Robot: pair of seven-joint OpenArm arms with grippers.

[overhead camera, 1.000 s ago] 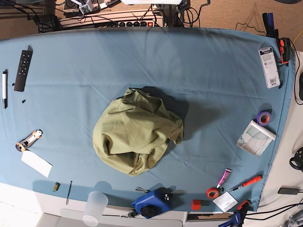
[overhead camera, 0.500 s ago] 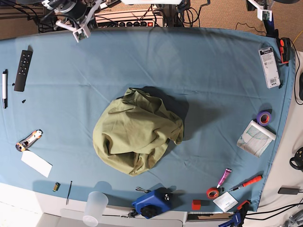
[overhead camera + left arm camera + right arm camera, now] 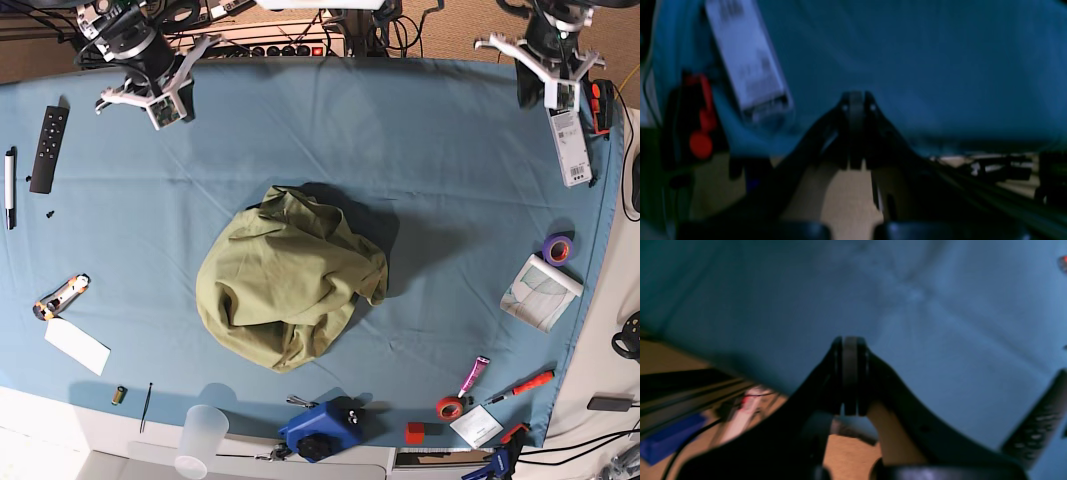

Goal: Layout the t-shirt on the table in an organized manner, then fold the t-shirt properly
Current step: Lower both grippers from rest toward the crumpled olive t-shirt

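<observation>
Starting at our fingers: both pairs are pressed together with nothing between them. The left fingers hang over the far table edge, with a white packet and a red-handled tool just beside them. The right fingers sit above bare blue cloth near the far edge, a black remote off to one side.

From above, our left fingers are at the far corner on that view's right and our right fingers at the far corner on its left. The t-shirt lies bunched in a rounded heap in the middle of the table, well apart from both, nearer the front edge than either arm.

We judge the laying-out not yet begun: no sleeve or neck opening can be told in the heap, and it shows no clear long axis. Both arms must reach inward and forward; our right arm looks slightly nearer, since the heap sits a little toward its side.
</observation>
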